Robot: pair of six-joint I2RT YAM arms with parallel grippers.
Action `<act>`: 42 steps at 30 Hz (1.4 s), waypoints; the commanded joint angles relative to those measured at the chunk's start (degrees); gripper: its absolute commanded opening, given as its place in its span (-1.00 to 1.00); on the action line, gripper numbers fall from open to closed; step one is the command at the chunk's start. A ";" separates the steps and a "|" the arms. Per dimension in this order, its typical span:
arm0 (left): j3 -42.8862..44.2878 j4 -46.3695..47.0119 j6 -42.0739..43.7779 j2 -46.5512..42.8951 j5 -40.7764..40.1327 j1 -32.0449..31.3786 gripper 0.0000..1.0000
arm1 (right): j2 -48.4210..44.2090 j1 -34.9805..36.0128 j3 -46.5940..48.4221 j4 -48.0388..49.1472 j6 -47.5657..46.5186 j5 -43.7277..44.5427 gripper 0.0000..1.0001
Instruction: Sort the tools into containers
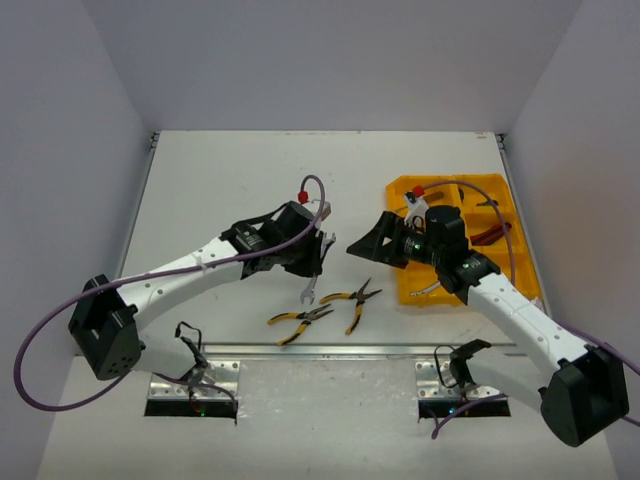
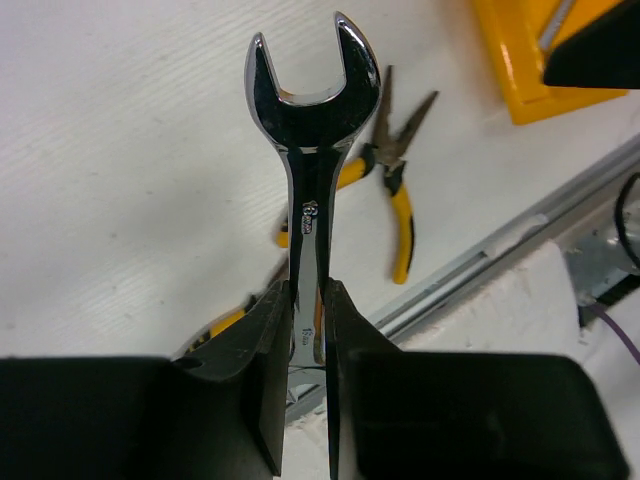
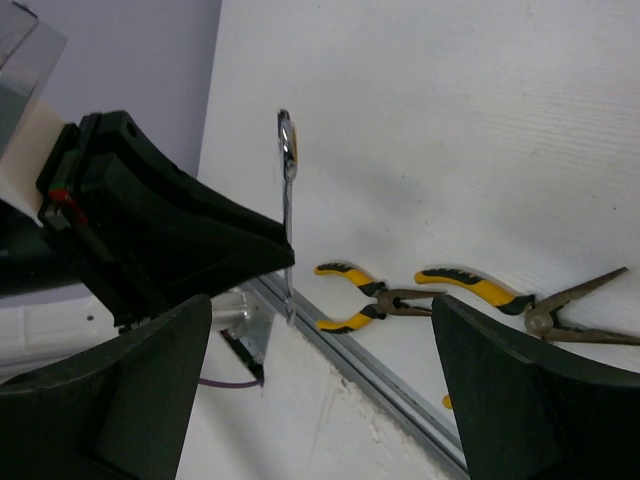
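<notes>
The left jaws are clamped on a silver wrench (image 2: 312, 150) by its shank, its open head sticking out ahead of them. The right jaws gape wide and empty, facing it (a handover, I'd judge), though how near is hard to gauge. Best to close squarely on the free shank before the left jaws release. The yellow tray (image 1: 408, 283) lies behind the right jaws.

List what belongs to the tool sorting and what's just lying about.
Job: wrench, clamped in left gripper; left pliers; right pliers; yellow tray; red-handled tool inside it.
Lying about: purple cable; metal rail.
</notes>
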 commanded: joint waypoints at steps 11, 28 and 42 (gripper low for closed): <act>5.28 15.04 -7.03 2.56 7.35 -6.79 -1.00 | 1.38 2.00 -1.81 8.88 9.08 4.29 0.17; 8.42 3.74 -6.33 -1.97 -16.06 -7.04 1.00 | -3.88 -11.48 3.46 -14.91 -2.11 15.59 -1.00; -5.04 -5.25 -2.84 -14.20 -25.93 -3.20 1.00 | -4.78 -23.18 5.02 -27.09 -5.63 43.44 -1.00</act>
